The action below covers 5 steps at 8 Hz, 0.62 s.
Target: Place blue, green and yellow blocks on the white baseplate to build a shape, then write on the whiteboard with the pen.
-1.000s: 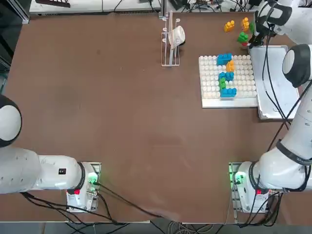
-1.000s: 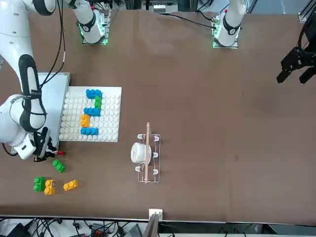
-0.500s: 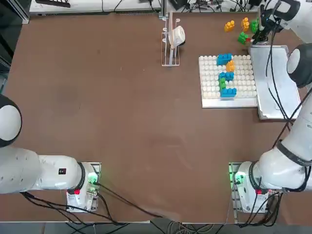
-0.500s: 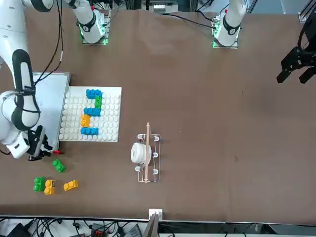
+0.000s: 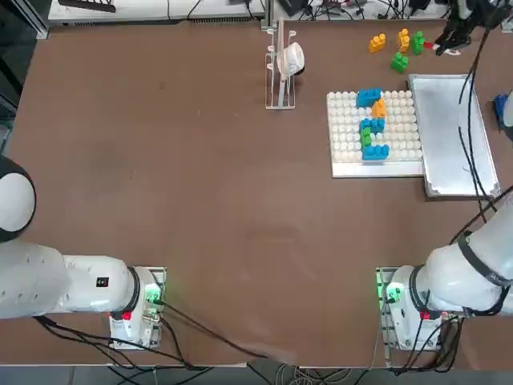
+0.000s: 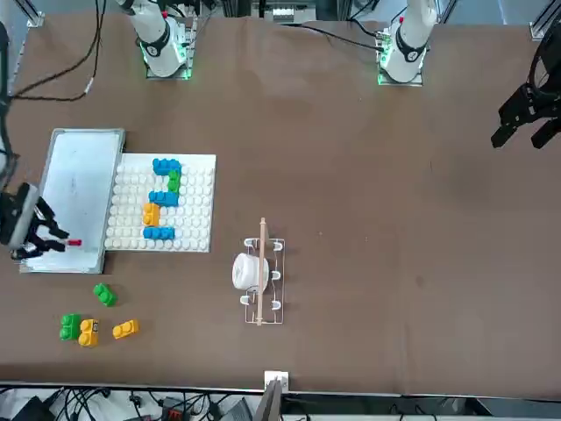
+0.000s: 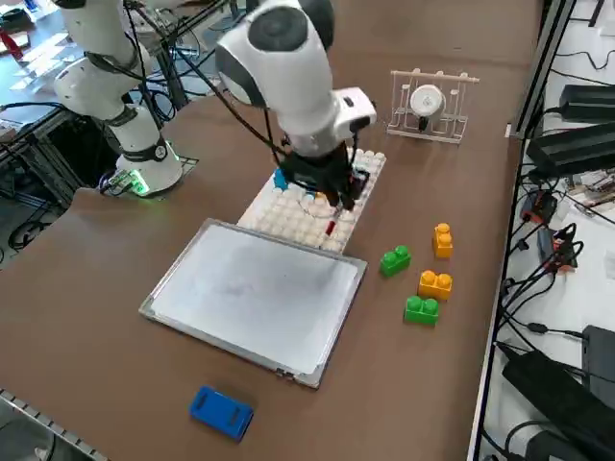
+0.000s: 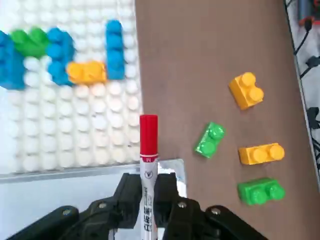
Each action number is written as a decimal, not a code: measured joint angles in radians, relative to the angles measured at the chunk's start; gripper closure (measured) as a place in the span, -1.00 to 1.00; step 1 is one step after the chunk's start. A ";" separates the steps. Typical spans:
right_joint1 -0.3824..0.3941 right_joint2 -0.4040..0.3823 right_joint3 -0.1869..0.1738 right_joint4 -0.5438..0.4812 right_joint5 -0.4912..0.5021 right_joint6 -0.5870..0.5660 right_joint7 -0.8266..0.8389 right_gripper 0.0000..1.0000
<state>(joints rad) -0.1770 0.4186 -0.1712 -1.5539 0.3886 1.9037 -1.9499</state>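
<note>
- While it is pinched by its white barrel in the right gripper (image 8: 148, 196), the pen (image 8: 148, 150) is held off the table, red cap forward, above the whiteboard (image 7: 258, 294) corner nearest the white baseplate (image 7: 298, 221).
- It is judged light, rigid and smooth, so a mid-barrel hold is suited; the cap is seen still on.
- A stepped figure of blue, green and yellow bricks (image 5: 371, 124) is seated on the studs.
- Spare green bricks (image 8: 209, 140) and yellow bricks (image 8: 247, 90) lie loose on the table beyond the plate.
</note>
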 joint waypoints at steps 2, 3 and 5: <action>-0.065 -0.054 0.000 -0.043 0.090 -0.101 -0.091 0.64; -0.098 -0.074 0.000 -0.071 0.144 -0.143 -0.151 0.64; -0.167 -0.091 0.000 -0.105 0.218 -0.225 -0.278 0.64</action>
<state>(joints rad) -0.3441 0.3272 -0.1714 -1.6584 0.6069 1.6786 -2.2280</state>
